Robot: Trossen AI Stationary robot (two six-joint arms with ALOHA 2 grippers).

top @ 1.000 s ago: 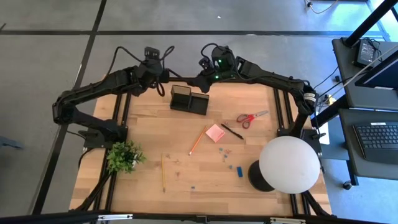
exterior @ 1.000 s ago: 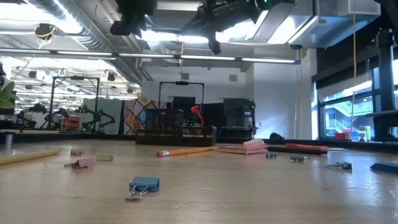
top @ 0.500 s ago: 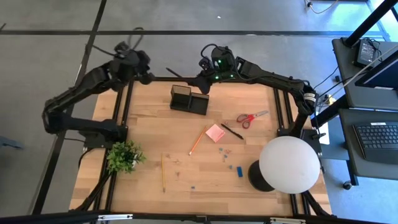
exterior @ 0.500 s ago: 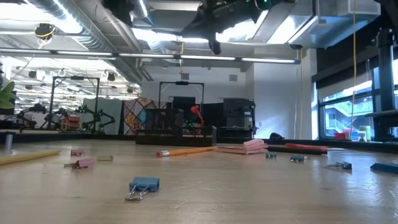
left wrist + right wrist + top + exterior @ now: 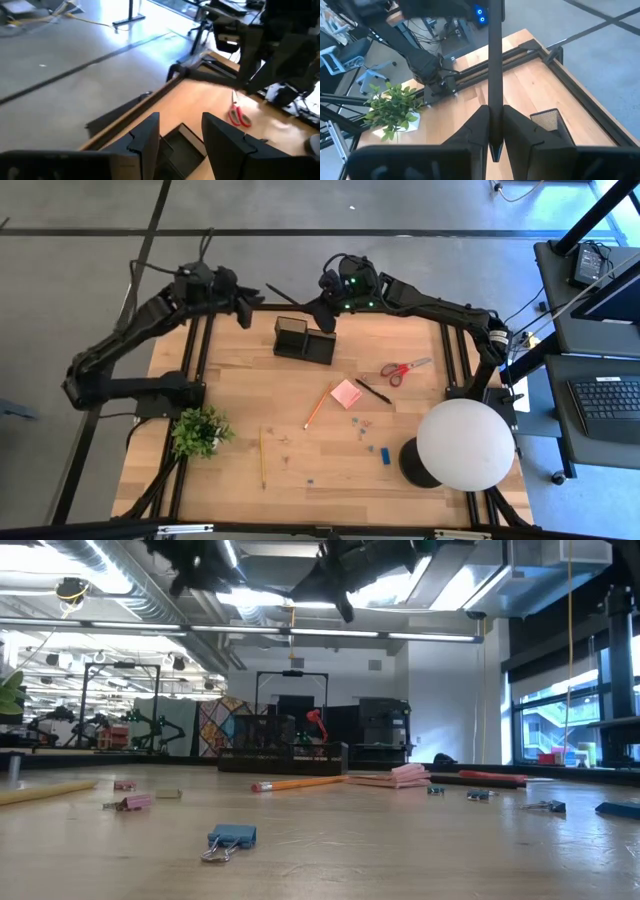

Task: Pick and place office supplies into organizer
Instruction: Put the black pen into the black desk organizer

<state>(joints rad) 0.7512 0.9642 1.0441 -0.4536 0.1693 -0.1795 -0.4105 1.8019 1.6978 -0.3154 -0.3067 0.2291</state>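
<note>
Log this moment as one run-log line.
right gripper: shut on black pen, above organizer | left gripper: open, empty, at table's back edge | scissors, sticky-note pad, pencil: on table

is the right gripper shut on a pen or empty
Shut on a pen. In the right wrist view the right gripper has its jaws closed on a thin black pen, above the organizer.
</note>
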